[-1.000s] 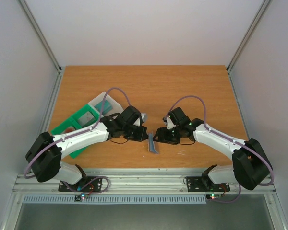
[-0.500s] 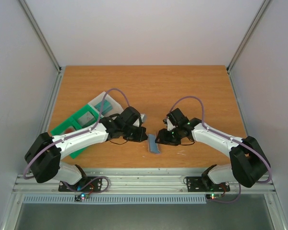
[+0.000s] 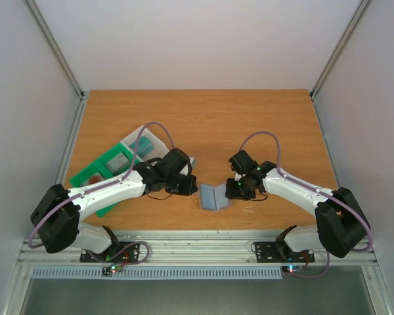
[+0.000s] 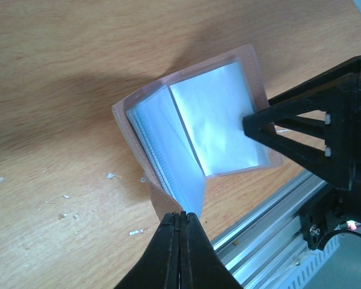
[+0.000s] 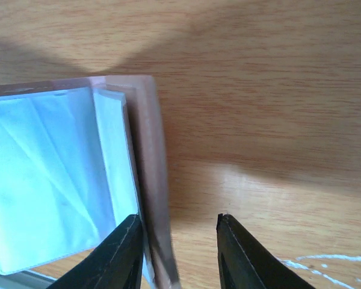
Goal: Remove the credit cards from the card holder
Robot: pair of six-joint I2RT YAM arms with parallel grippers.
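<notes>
The card holder stands near the table's front edge, spread open like a book between my two grippers. In the left wrist view its pale cover frames light blue pockets holding the credit cards. My left gripper is shut on the holder's lower corner; from above it sits at the holder's left side. My right gripper is open, with the holder's right cover edge between the jaws, close against the left finger. The light blue cards lie left of that edge. From above, the right gripper is at the holder's right side.
A green compartment tray and a clear plastic box lie at the left behind my left arm. The aluminium rail runs along the table's near edge, just in front of the holder. Small white crumbs dot the wood.
The holder was a thin folded strip between the grippers; now it is spread open into a V. The right gripper has shifted right with the cover flap.
</notes>
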